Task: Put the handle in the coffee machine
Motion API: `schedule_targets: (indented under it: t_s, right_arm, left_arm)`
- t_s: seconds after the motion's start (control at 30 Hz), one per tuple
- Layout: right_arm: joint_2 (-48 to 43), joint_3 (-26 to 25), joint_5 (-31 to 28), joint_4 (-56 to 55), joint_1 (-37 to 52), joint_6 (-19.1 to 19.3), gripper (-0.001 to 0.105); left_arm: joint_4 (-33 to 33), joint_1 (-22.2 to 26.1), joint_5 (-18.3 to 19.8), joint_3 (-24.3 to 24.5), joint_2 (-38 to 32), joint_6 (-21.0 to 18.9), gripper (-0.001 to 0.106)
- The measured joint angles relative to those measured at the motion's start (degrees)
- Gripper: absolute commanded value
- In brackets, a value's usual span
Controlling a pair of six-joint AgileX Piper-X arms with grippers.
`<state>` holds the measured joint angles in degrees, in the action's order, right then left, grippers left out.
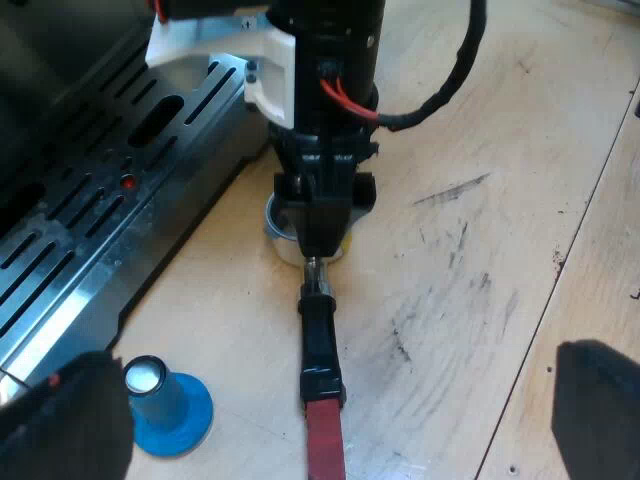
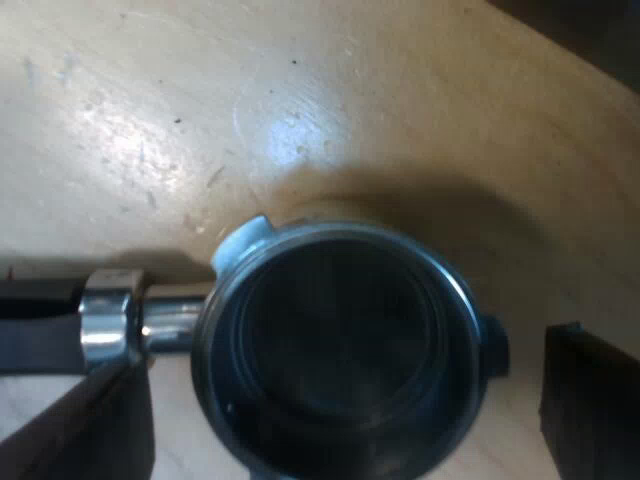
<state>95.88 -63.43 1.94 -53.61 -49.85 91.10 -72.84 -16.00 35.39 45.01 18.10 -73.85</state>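
The metal holder (image 1: 320, 335) lies flat on the wooden table beside the espresso machine (image 1: 90, 200). Its dark handle ends in red (image 1: 325, 445). My left gripper (image 1: 330, 410) is open, its fingers (image 1: 60, 425) spread wide on either side of the handle's red end, not touching it. My right gripper (image 1: 315, 235) hangs straight over the holder's basket. In the right wrist view the basket (image 2: 340, 340) is seen from above and looks dark inside. My right gripper (image 2: 340, 420) is open, with its fingers (image 2: 590, 400) flanking the basket and a gap at the ear.
A blue tamper (image 1: 165, 400) stands on the table near the machine's slotted metal drip tray (image 1: 70, 250), close to one of my left fingers. Bare wooden tabletop (image 1: 480, 250) extends away from the machine on the holder's other side.
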Motion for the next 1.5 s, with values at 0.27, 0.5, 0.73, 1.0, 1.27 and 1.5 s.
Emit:
schedule_targets:
  t_s: [0.27,0.5,0.73,1.0,1.27,1.5]
  right_arm:
    - [2.2,0.0,0.1,2.5,0.0,0.1,0.079]
    - [3.1,0.0,0.1,2.3,0.0,0.7,0.079]
    - [3.3,0.0,0.1,2.0,0.0,2.1,0.062]
    - [2.8,0.0,0.2,0.2,0.0,2.4,0.000]
    - [-1.6,0.0,-0.1,-4.0,0.0,-1.5,0.000]
    - [-9.5,0.0,-0.1,-8.9,0.0,-9.2,0.000]
  left_arm:
    - [0.0,0.0,0.0,0.0,0.0,0.0,0.086]
    - [0.0,0.0,0.0,0.0,0.0,0.0,0.086]
    - [0.0,0.0,0.0,0.0,0.0,0.0,0.086]
    - [0.3,-0.1,0.0,0.0,0.0,1.0,0.086]
    - [0.6,-2.6,0.0,0.0,0.0,2.5,0.086]
    - [0.6,-3.6,0.0,0.0,1.5,2.8,0.086]
